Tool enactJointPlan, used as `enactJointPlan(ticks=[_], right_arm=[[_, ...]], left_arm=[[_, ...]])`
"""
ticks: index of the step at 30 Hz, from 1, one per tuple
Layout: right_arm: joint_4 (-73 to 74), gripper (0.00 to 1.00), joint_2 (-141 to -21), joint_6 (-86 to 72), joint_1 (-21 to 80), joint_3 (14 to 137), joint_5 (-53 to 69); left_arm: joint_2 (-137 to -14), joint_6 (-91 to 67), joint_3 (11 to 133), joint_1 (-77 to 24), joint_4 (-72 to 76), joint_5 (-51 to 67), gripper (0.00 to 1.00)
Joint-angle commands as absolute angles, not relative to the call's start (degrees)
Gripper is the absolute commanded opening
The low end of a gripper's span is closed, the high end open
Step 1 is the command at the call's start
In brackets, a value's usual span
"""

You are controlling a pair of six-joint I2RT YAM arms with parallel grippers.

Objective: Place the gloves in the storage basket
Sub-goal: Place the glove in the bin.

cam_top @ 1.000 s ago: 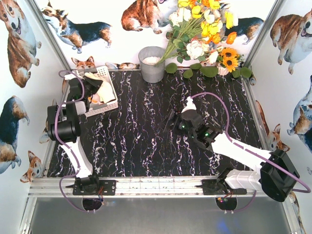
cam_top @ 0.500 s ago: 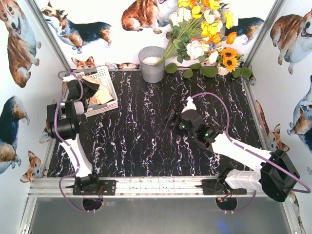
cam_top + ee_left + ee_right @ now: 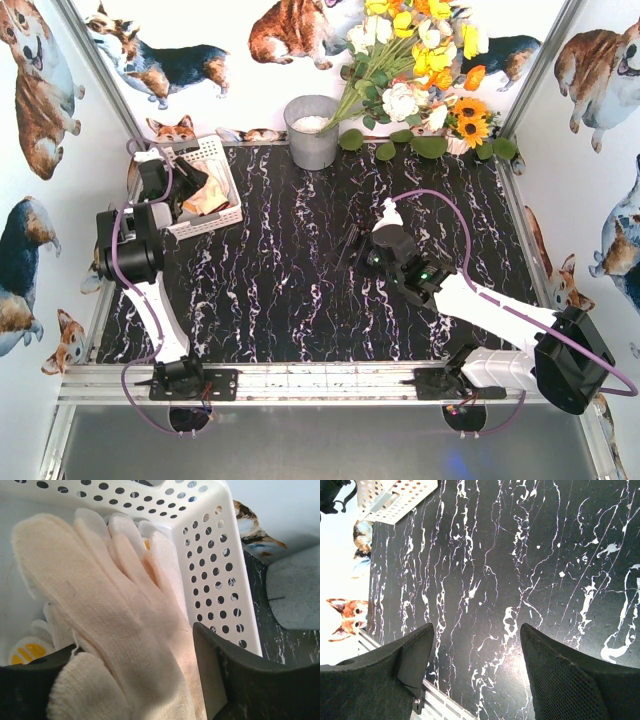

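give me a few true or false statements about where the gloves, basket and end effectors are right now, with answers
1. The right end effector holds a glove. False: it is open and empty above the black marble-patterned table.
2. A cream knit glove lies between the fingers of the left end effector, inside the white perforated plastic basket. True.
3. The grey metal bucket stands at the table's near edge. False: it stands at the far edge, beside the bouquet of flowers.
4. The basket sits at the table's far left corner. True.
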State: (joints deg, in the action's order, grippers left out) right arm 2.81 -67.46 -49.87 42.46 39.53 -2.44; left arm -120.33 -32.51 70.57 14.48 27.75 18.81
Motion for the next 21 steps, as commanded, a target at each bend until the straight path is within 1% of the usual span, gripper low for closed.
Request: enactJointPlan(ticks=[1,2,6,7,15,21], right_arm=[[-0.8,0.72,-66.5,-50.3,42.4,39.0,-3.2],[-0.9,0.72,-66.5,-50.4,42.4,38.9,-3.1],[-1.6,0.72,-66.6,-50.6,42.3,38.6,-2.8],[-1.6,0.72,-66.5,-50.6,42.3,38.6,-2.7],[-1.5,0.72,-65.5,-50.6,42.4,38.2,-2.9],[-0.2,0.72,-64.4,-49.0,42.3,38.6,-3.6]], left_arm=[[-117.8,-25.5,73.6,15.1,20.9,16.4,0.60],[-117.3,-24.6,73.7,15.1,19.7,15.8,0.62],[-114.9,-23.1,74.1,15.1,15.2,13.2,0.80],[-114.5,-23.1,74.0,15.1,14.5,13.0,0.81],[-109.8,-22.6,74.1,15.1,7.1,9.2,0.83],[-103.5,-19.0,74.5,15.1,2.5,1.9,0.83]])
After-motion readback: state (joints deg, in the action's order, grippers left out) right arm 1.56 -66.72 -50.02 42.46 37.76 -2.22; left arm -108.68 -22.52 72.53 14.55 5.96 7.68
